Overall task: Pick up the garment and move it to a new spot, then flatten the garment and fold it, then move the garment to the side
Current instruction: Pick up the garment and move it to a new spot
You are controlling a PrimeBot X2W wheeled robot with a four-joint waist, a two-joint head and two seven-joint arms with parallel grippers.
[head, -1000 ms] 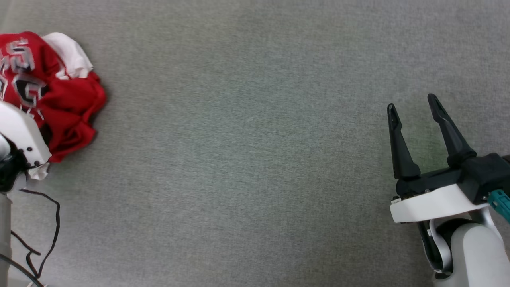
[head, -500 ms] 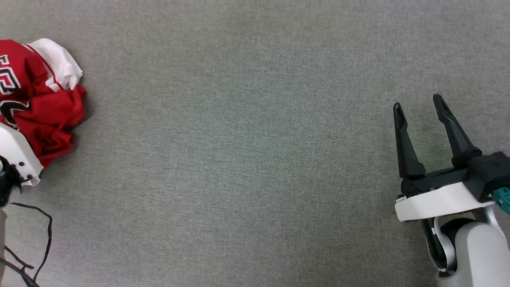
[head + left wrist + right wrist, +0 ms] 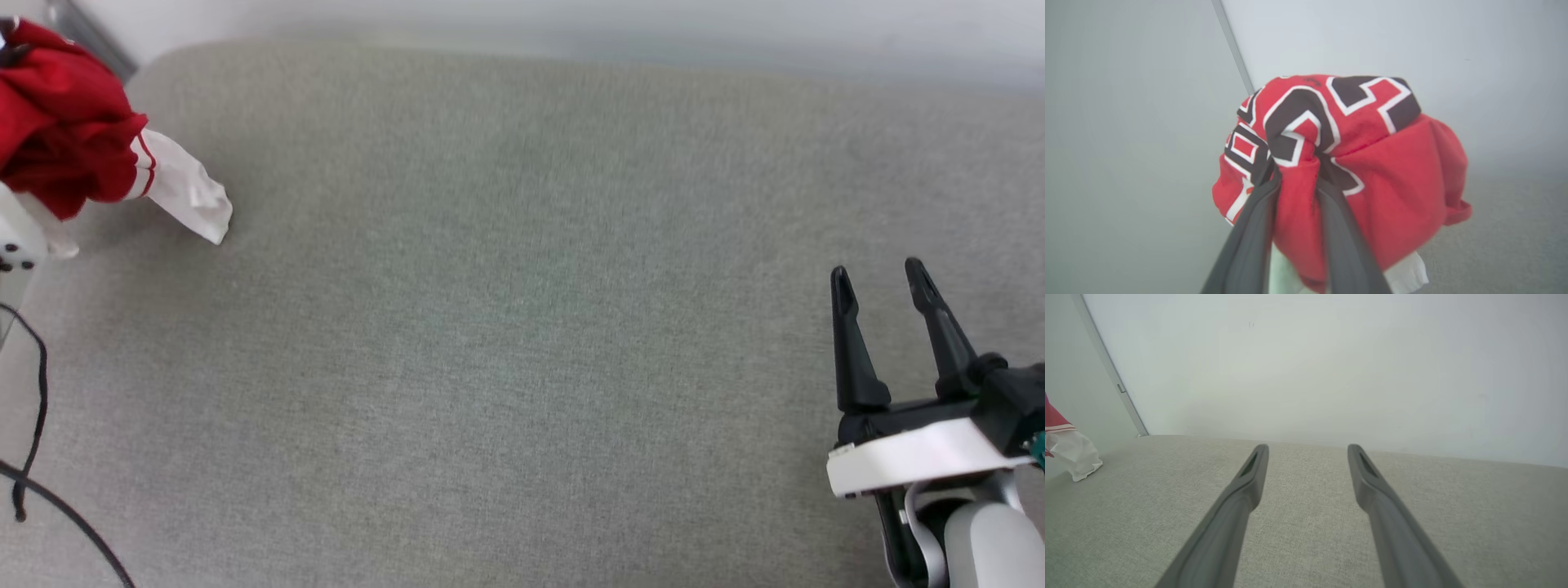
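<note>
Left wrist view: left tool [image 3: 1298, 163] is clamped on a bunched red fold of the garment [image 3: 1372, 171], held at the surface's [image 3: 522, 327] far-left corner. The white sleeve hangs down; contact with the surface cannot be told. Right tool [image 3: 878, 271] is parted, holding nothing, at near right. A wide grey stretch separates them. The far edge meets the wall [image 3: 1331, 355].

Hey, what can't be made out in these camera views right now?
Head view: the garment runs off the left edge, so its shape is incomplete.
Left wrist view: cloth buries the tips of the left pincer; folds break up the lettering.
Right wrist view: the left edge cuts the garment.
</note>
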